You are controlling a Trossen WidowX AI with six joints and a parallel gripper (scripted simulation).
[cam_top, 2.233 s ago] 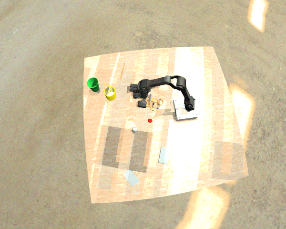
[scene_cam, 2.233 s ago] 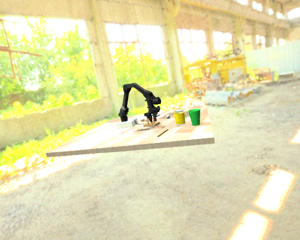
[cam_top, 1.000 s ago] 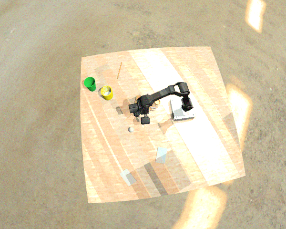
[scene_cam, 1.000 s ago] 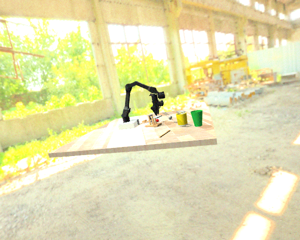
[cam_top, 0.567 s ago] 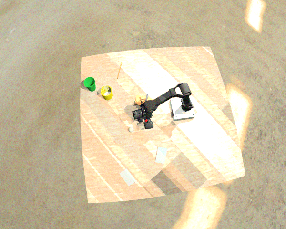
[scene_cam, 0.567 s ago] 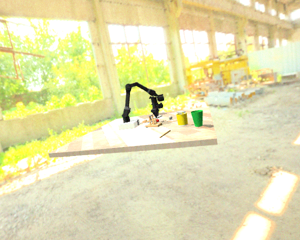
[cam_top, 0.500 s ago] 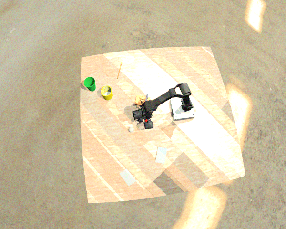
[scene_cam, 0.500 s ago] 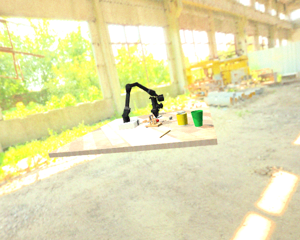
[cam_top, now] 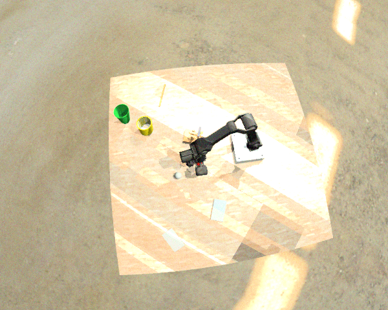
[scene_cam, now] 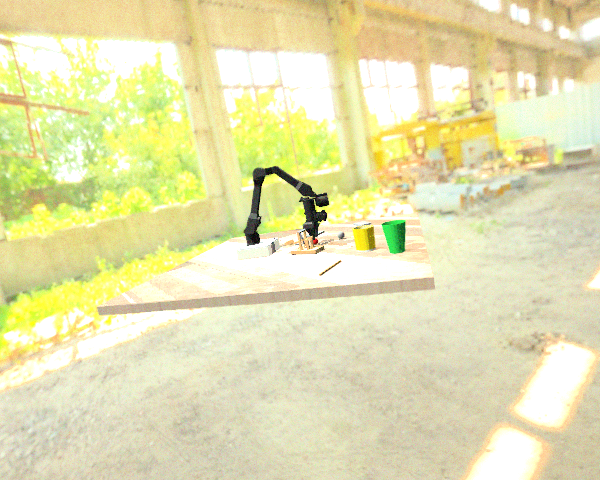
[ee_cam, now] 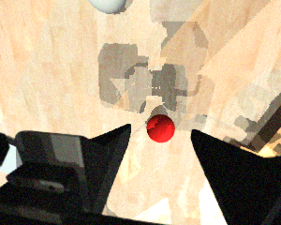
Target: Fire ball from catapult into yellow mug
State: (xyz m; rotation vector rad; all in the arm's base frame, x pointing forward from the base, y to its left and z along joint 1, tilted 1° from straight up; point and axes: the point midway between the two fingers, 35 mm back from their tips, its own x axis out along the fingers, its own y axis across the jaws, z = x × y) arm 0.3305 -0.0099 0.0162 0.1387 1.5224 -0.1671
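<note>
A red ball (cam_top: 198,164) (scene_cam: 314,241) (ee_cam: 160,128) lies on the table. My gripper (ee_cam: 160,130) is open and points down, with its fingertips on either side of the ball in the wrist view; whether they are level with it is hard to tell. The wooden catapult (cam_top: 188,137) (scene_cam: 307,250) stands close beside the gripper, partly hidden by the arm in the top view; only a part shows at the wrist view's right edge. The yellow mug (cam_top: 146,130) (scene_cam: 364,238) stands upright beyond the catapult, to the left in the top view.
A grey-white ball (cam_top: 177,175) (scene_cam: 341,235) (ee_cam: 110,4) lies near the red ball. A green cup (cam_top: 123,116) (scene_cam: 394,237) stands beside the mug. A pencil-like stick (cam_top: 161,95) (scene_cam: 330,268) and two pale flat pieces (cam_top: 218,210) (cam_top: 173,239) lie farther away.
</note>
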